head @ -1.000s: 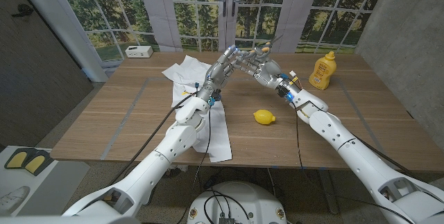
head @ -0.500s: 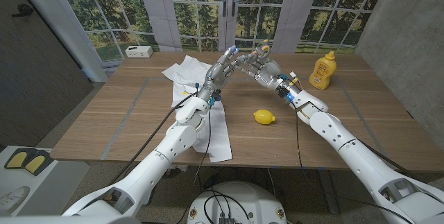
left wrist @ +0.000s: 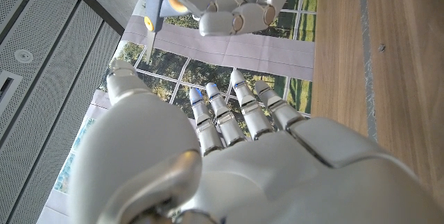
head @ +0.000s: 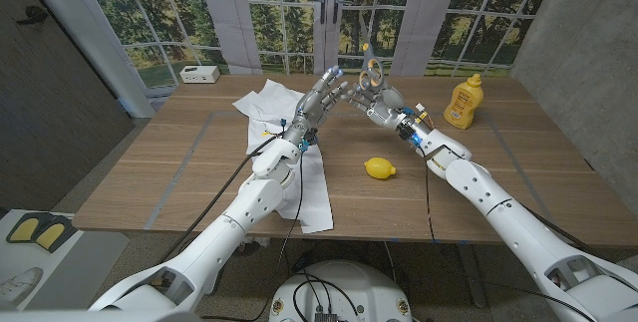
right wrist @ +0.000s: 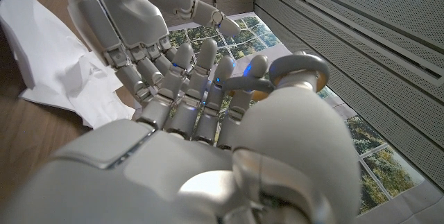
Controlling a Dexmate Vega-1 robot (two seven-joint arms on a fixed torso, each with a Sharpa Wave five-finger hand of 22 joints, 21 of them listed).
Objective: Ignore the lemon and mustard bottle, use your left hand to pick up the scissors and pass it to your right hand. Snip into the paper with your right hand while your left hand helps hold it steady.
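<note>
Head view is read from the near edge outward; the lemon (head: 379, 168) lies nearest on the bench (head: 179, 177), right of the paper (head: 311, 187), which runs from the near edge toward the far left; the mustard bottle (head: 460, 101) stands far right; above mid-bench the two hands are raised together; the right hand (head: 377, 99) is seen closed around the scissors (head: 367, 63), their long axis upright, blades uppermost; the left hand (head: 321, 98) is seen empty, fingers spread, just beside the right; the paper lies below and left of the scissors, nearer the left hand, so the blades are judged to need turning down toward it.
</note>
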